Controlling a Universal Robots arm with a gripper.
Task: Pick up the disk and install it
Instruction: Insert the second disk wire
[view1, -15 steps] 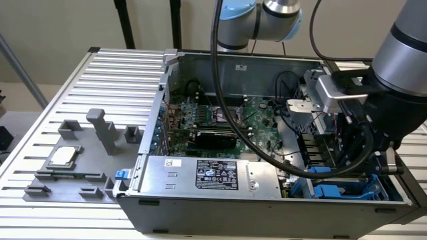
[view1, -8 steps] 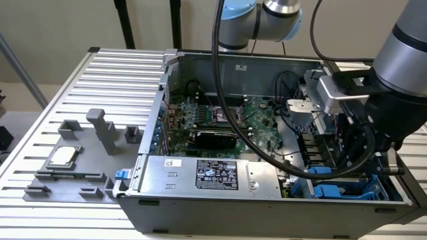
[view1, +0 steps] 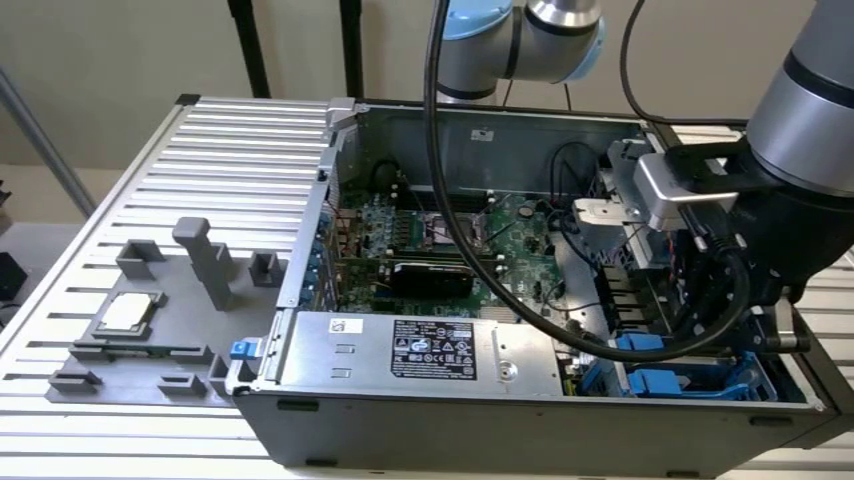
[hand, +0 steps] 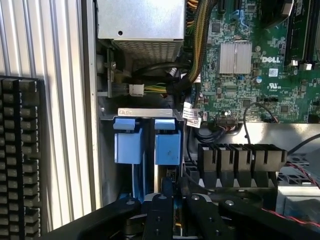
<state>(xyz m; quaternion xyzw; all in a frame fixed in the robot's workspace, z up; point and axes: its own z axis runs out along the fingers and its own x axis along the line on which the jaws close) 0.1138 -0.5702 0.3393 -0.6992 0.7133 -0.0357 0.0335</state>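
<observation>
one hand (hand: 167, 200) low in the pc case (view1: 534, 420), pinching the disk (hand: 167, 172) upright in the blue drive bay (hand: 127, 145).

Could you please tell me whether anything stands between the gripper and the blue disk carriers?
Nothing visible does: the gripper hangs right over the blue disk carriers in the bay; the black cables lie beside.

carrier tabs (hand: 146, 141): bright blue
motherboard (hand: 260, 65): green
power supply (view1: 414, 348): silver, black label
table (view1: 227, 150): pale ribbed grey
gripper (hand: 172, 212): black
</observation>
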